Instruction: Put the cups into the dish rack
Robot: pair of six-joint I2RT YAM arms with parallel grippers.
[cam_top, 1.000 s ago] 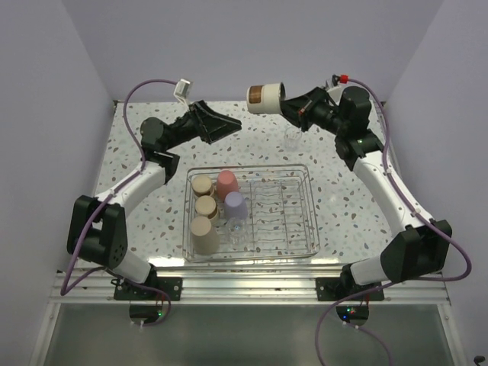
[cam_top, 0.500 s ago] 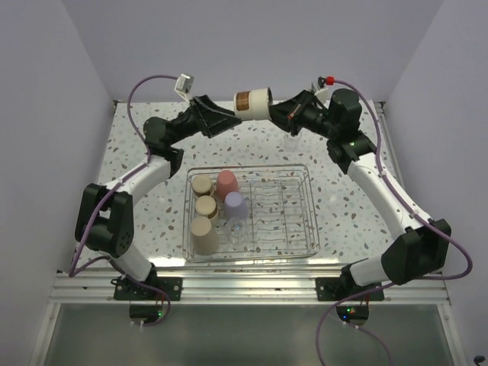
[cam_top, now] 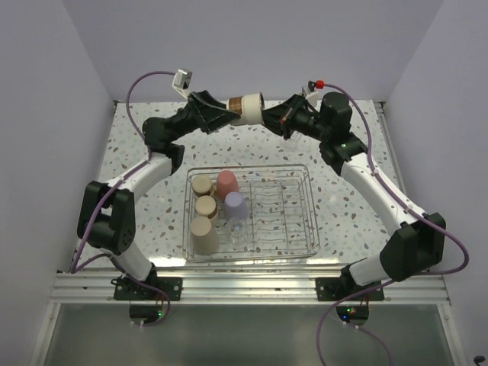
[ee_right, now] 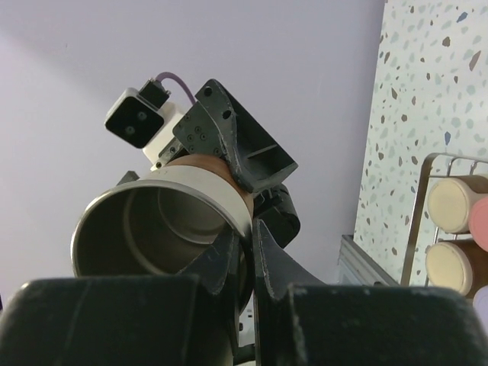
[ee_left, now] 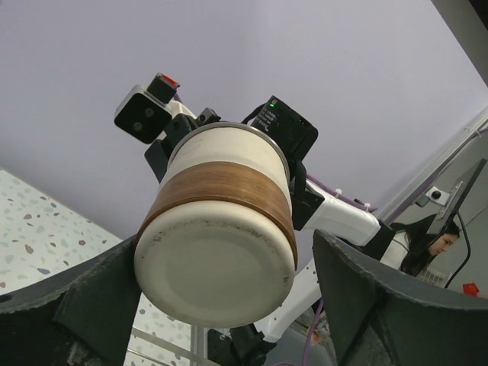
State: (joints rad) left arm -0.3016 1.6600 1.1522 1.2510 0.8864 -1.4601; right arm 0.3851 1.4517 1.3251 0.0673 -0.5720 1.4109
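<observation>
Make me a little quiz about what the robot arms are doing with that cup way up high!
1. True or false: the banded cup is up in the air, off the table.
2. The left claw and the right claw meet at that cup. Which one pinches its rim? A) left B) right C) neither
3. Fill in the gap: the lavender cup sits inside the ____.
Key: 1 true; 2 B; 3 dish rack.
</observation>
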